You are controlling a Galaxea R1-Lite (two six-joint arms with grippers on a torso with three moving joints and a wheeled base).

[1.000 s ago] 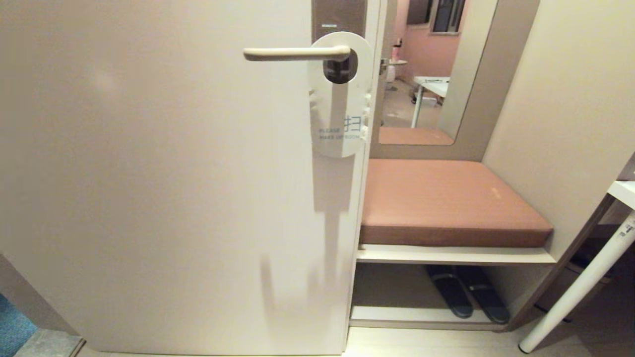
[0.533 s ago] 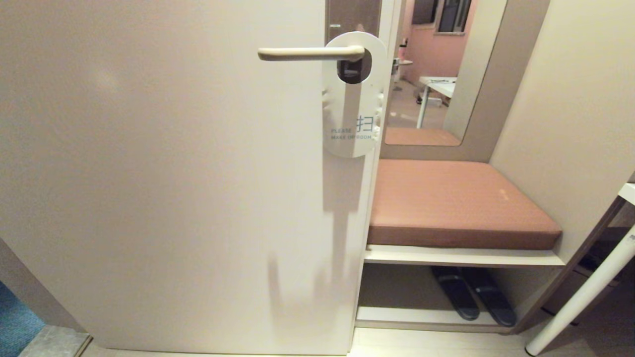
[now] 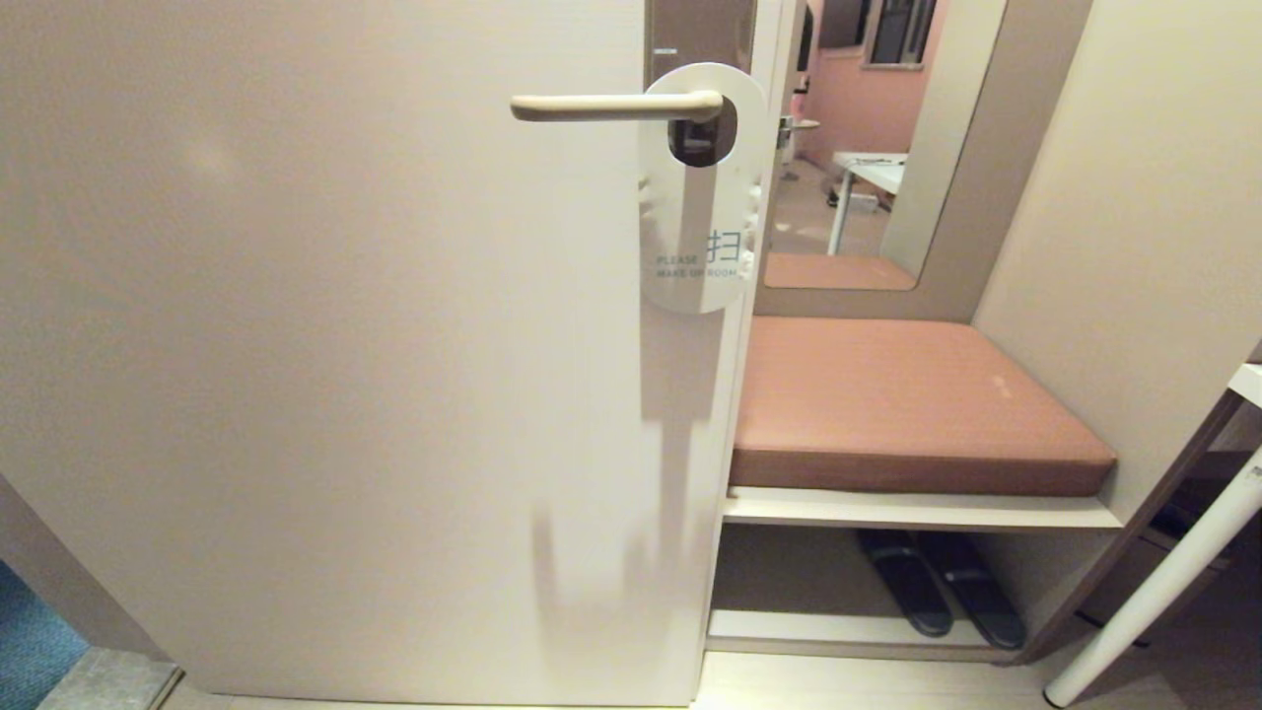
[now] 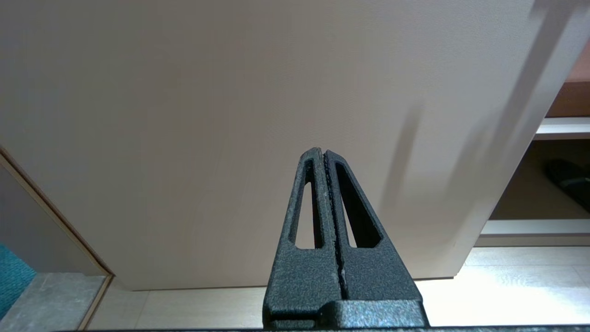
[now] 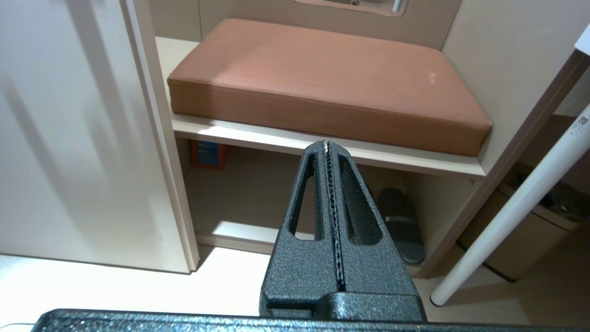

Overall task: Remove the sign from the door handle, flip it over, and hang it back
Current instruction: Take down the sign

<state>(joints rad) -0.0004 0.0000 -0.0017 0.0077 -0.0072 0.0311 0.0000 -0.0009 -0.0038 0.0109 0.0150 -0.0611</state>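
Observation:
The sign (image 3: 696,212), a white rounded card reading "PLEASE MAKE UP ROOM", hangs by its oval hole on the door handle (image 3: 611,106), a cream lever on a brown backplate near the door's right edge. Neither arm shows in the head view. My left gripper (image 4: 322,151) is shut and empty, low in front of the cream door (image 4: 230,92). My right gripper (image 5: 327,143) is shut and empty too, pointing at the shelf under the bench cushion (image 5: 322,74).
Right of the door (image 3: 345,345) is a bench with a brown cushion (image 3: 907,404) and a mirror (image 3: 868,138) behind it. Dark slippers (image 3: 942,592) lie on the shelf below. A white table leg (image 3: 1163,582) slants at far right. A blue mat (image 3: 35,631) lies at bottom left.
The whole head view shifted slightly rightward in the picture between the oldest frame and half a second ago, so the camera moved. Since then nothing has changed; the sign hangs still.

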